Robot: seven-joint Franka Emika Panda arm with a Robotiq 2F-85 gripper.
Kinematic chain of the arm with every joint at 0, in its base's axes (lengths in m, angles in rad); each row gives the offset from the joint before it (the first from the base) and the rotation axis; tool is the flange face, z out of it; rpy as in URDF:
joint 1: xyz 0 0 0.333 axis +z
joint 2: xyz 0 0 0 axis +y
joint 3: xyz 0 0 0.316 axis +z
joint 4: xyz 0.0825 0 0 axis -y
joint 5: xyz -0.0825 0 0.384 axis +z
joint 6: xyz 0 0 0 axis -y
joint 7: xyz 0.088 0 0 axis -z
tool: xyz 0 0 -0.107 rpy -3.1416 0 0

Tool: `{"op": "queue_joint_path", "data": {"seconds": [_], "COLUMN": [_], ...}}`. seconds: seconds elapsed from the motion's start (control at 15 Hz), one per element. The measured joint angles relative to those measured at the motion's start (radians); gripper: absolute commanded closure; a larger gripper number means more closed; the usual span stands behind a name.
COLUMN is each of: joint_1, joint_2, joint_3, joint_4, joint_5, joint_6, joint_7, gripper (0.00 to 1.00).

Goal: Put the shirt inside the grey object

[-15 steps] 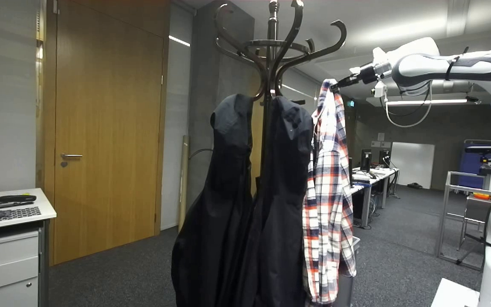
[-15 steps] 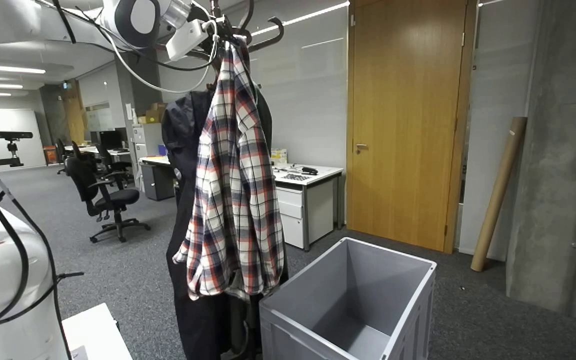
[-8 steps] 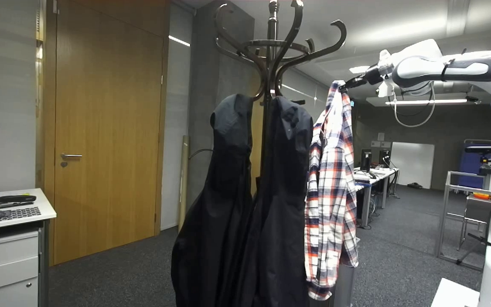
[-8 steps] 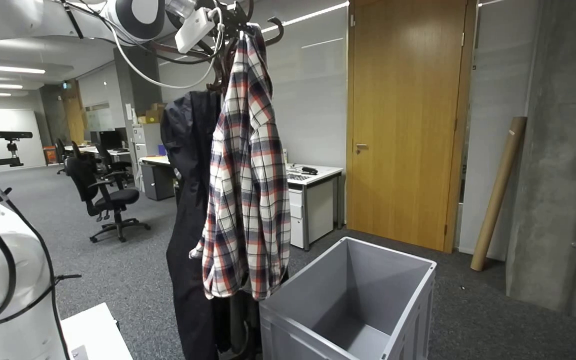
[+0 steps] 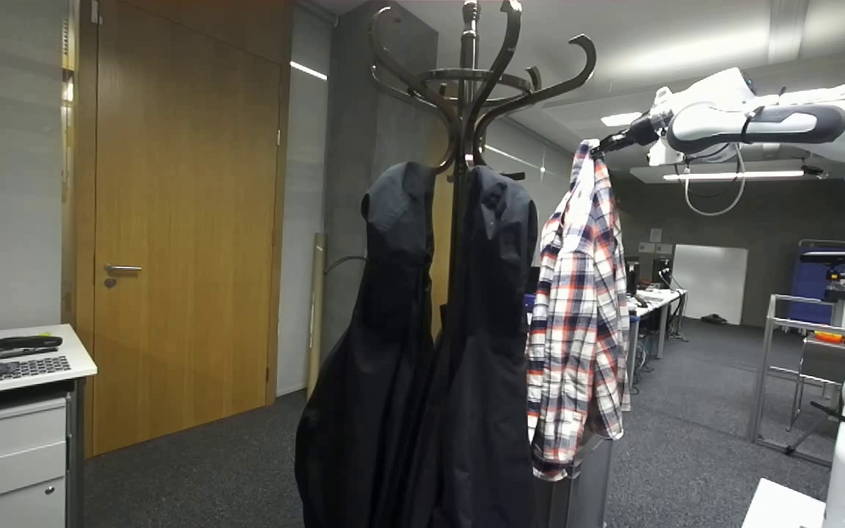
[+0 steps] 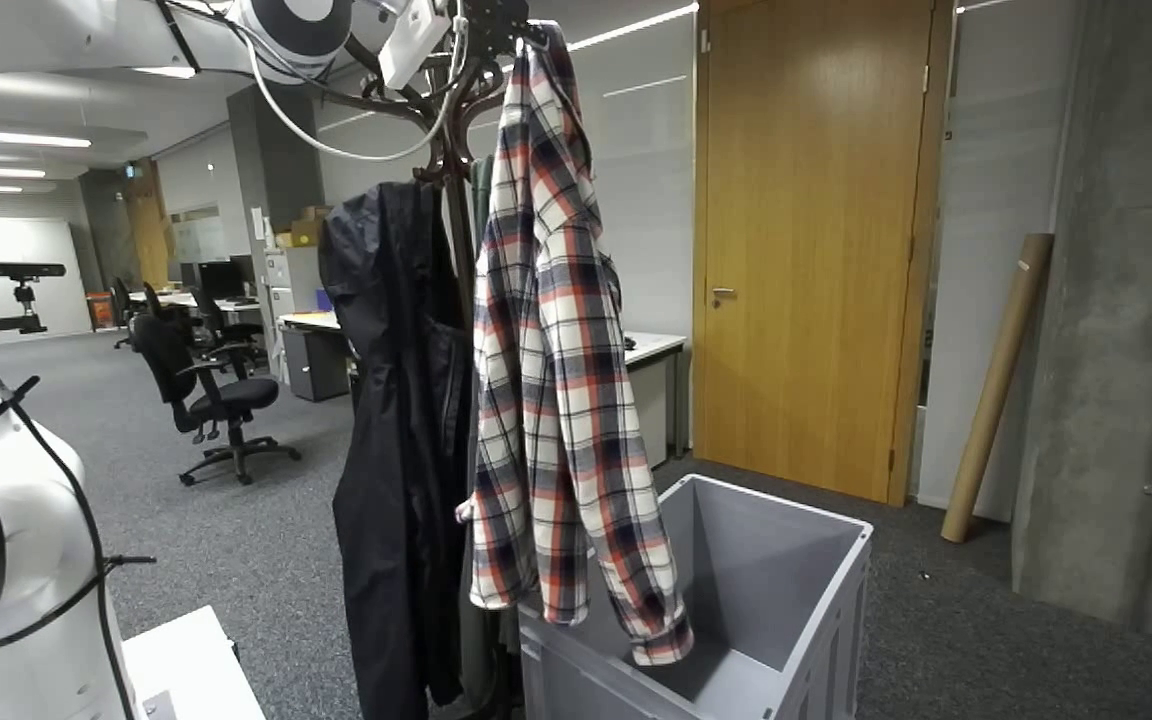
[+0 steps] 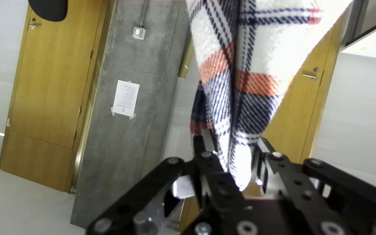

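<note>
The red, white and dark blue plaid shirt (image 5: 580,293) hangs from my gripper (image 5: 596,152), to the right of the dark jackets. My gripper is shut on the top of the shirt, which is bunched between the fingers in the wrist view (image 7: 232,142). In an exterior view the shirt (image 6: 546,330) hangs at the left of the grey bin (image 6: 786,520), and one sleeve overlaps the bin's opening. I cannot tell whether that sleeve is over the bin or in front of it. The bin is partly hidden behind the shirt in an exterior view (image 5: 590,491).
A dark coat rack (image 5: 470,44) with curved hooks stands close to the shirt. Dark jackets (image 5: 496,330) hang on it, and one shows beside the shirt (image 6: 396,400). A white cabinet (image 5: 12,440) and a wooden door (image 6: 816,250) stand farther off.
My gripper and the shirt have moved right in both exterior views, away from the rack and jackets. The shirt's hem has risen in an exterior view. A sleeve now overlaps the bin.
</note>
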Motion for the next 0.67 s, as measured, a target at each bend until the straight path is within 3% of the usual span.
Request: {"op": "queue_joint_path", "data": {"seconds": [0.67], "joint_1": [-0.022], "joint_2": [0.088], "joint_3": [-0.001], "joint_4": [0.068], "joint_5": [-0.028], "joint_6": [-0.007], "joint_7": [0.012], "gripper": [0.93]}}
